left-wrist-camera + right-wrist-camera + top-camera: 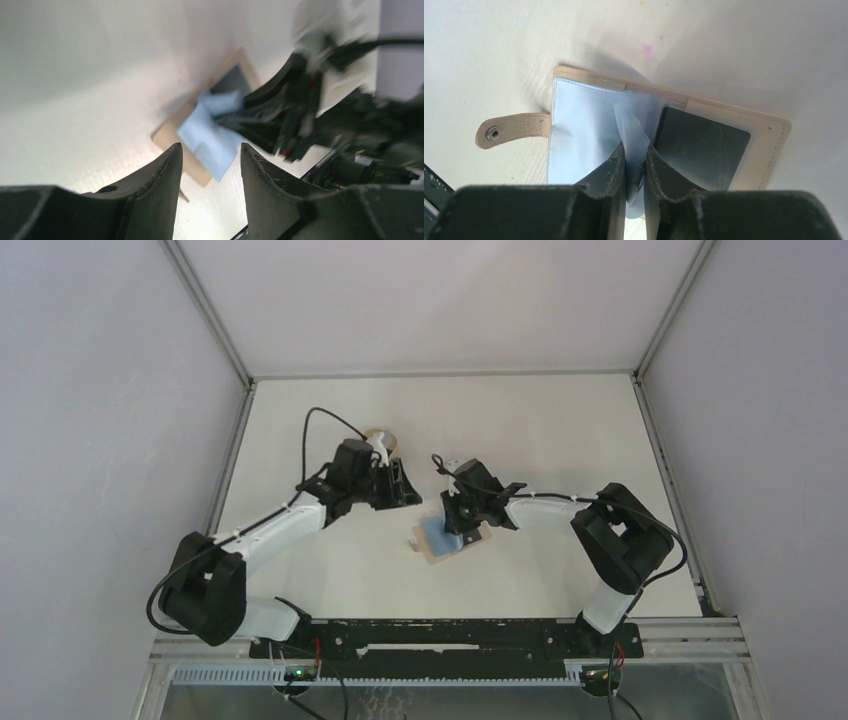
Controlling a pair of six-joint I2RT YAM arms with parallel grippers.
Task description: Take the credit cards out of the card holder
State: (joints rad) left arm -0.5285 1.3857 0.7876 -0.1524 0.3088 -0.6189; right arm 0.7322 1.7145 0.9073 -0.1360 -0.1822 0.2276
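Note:
The tan card holder lies open on the table between the arms, its snap tab pointing away from the fold. Light blue plastic sleeves fill one half, and the other half shows a dark window. My right gripper is down on the holder's middle, shut on the edge of one light blue plastic sleeve that stands up from the fold. It also shows in the top view. My left gripper is open and empty, above the table beside the holder, and it shows in the top view.
A small oval tan tray sits behind the left gripper. Grey walls enclose the white table at left, right and back. A black rail carries the arm bases along the near edge.

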